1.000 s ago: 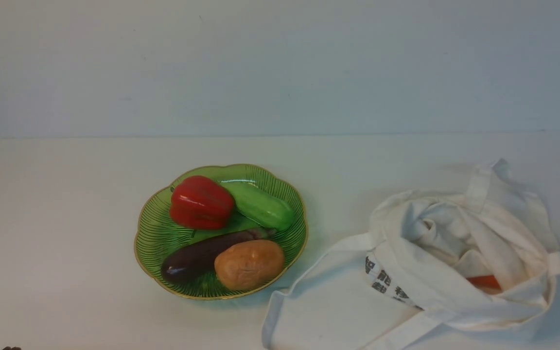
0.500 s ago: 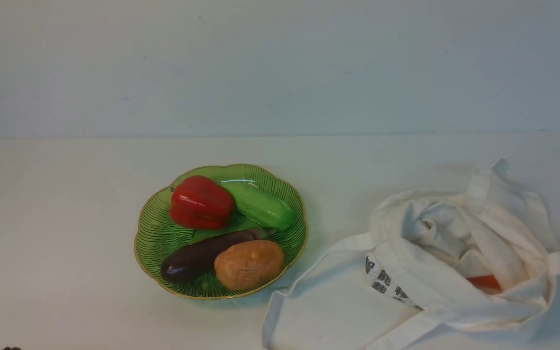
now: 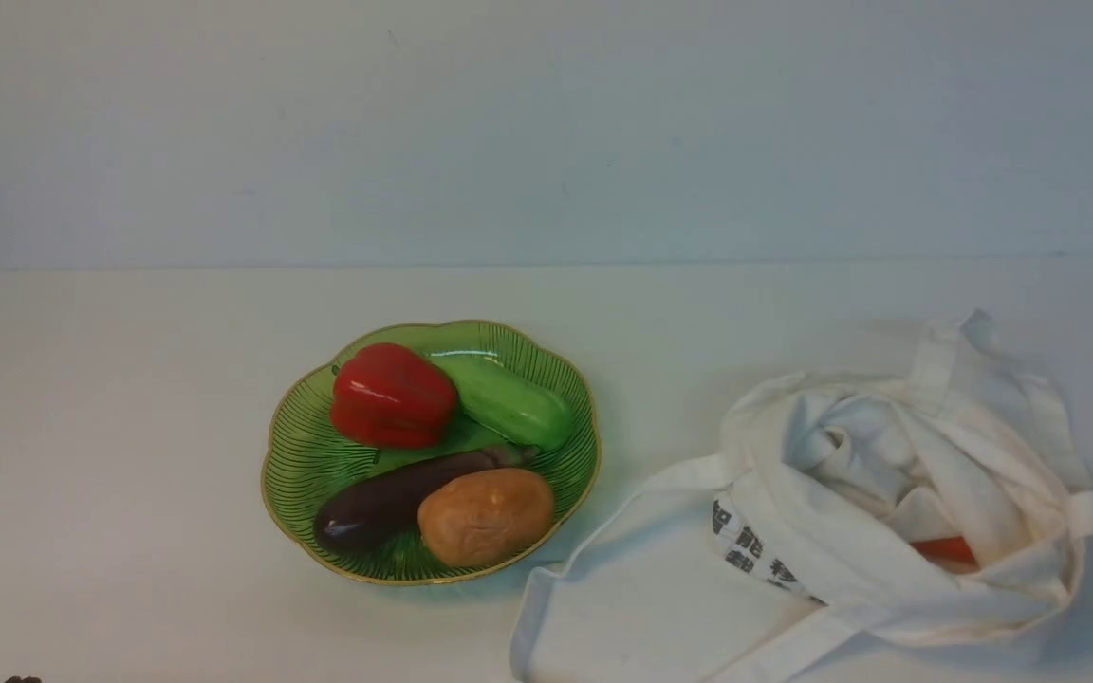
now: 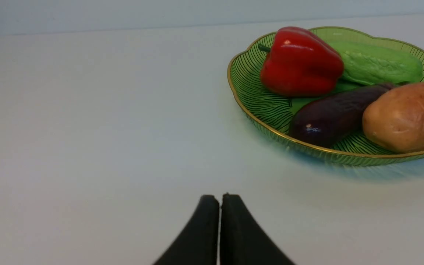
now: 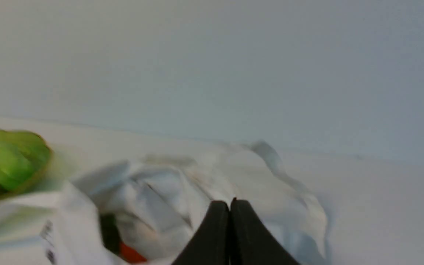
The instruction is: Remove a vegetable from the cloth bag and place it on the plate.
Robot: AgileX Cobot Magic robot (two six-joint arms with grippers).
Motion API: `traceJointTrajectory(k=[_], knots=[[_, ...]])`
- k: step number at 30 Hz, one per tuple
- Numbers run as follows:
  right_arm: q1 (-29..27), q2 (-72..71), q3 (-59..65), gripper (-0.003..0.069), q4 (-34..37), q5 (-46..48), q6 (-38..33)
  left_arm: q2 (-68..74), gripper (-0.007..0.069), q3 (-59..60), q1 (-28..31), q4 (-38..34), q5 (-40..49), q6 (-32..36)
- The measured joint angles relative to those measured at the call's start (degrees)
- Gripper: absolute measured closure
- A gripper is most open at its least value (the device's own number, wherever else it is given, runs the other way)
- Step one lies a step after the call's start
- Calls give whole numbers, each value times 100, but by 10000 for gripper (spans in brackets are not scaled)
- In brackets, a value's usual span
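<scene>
Left gripper hangs low over bare white table, fingers pressed together, holding nothing, short of the green glass plate. The eggplant lies on that plate, touching the potato, with the red pepper and cucumber behind. Right gripper, fingers together and empty, hovers short of the rumpled cloth bag, where an orange piece peeks out.

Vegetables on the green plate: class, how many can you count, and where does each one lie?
4. Red pepper far left, cucumber far right, eggplant near left, potato near right. An orange piece shows inside the cloth bag; more may hide there.
</scene>
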Motion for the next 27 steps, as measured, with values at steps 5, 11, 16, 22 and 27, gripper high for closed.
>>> traceJointTrajectory(k=[5,11,16,22,27], knots=[[-695,-184,363,673,18,422,0,0,633,0,0,0,0,0],[-744,-219,357,673,5,488,0,0,633,0,0,0,0,0],[-744,-219,352,673,5,493,-76,0,633,0,0,0,0,0],[-744,-219,352,673,1,493,-117,0,633,0,0,0,0,0],[-751,-219,352,673,1,493,-45,0,633,0,0,0,0,0]])
